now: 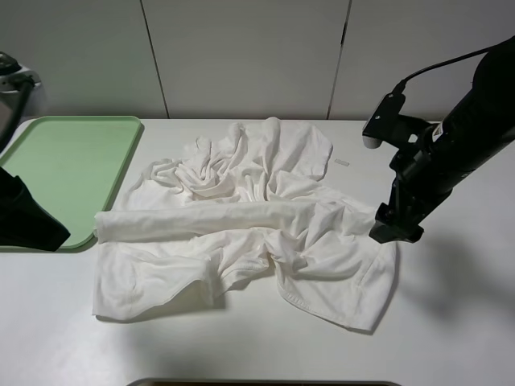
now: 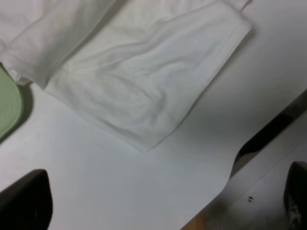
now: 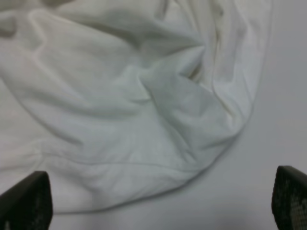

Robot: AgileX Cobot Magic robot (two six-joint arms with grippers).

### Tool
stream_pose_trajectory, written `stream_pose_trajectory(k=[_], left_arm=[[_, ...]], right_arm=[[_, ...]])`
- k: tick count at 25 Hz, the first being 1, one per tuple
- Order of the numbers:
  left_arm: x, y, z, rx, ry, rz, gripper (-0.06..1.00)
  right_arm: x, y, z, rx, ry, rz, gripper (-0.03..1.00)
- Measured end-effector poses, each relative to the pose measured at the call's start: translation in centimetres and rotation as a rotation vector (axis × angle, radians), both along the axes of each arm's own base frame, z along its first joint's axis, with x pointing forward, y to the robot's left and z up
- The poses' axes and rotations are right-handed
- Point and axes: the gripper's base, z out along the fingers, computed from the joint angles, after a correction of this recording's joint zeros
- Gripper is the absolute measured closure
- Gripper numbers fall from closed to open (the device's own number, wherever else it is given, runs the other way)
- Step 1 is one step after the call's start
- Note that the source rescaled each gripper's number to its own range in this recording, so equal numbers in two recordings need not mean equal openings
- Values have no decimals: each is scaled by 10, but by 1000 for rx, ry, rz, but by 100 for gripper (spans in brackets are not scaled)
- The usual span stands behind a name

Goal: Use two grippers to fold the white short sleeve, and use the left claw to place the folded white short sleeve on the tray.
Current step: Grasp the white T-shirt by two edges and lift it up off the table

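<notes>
A: Near hem of the white short sleeve point(image 1: 241, 233) first. The shirt lies crumpled mid-worktop point(image 1: 459, 322), with one loose roll across it and no tidy fold. How far along?
B: Early, I'd say. Folding isn't done, and nothing's on the tray point(image 1: 72, 161), which sits just beside the shirt at its 9 to 10 o'clock.
A: Arms?
B: My right end effector point(image 1: 395, 232) is low at the shirt's 3 o'clock edge, fingers spread wide, gripping nothing. My left end effector point(image 2: 160, 201) hangs off the 8 o'clock corner over bare worktop, also spread and empty. Both need a hem next, I reckon.
</notes>
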Motion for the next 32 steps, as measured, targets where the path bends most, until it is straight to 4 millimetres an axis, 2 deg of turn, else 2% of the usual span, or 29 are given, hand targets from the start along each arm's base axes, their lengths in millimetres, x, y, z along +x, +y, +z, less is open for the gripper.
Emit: stream_pose_trajectory(k=[2,6,14,20,25,28,32], left_arm=[[-1,1,-1,15,5,-4,-2],[-2,3,-1,32,17,-9,-2],[-3,3,-1,34,26,-11,-2],[-3,3,-1,36,27,-11,-2],[-4,3,-2,38,37,-13,-2],[-4,3,-2,39,39,-14,-2],[-4,3,-2,39,39,-14,-2]], right_arm=[[5,1,-13,-14,22,7,-3],[13,4,-24,-28,45,26,-3],[40,14,-23,-32,56,46,-3],[44,17,-40,-45,103,138,-3],[44,18,-46,-49,120,144,-3],[46,19,-62,-55,156,145,-3],[52,22,-67,-44,161,136,-3]])
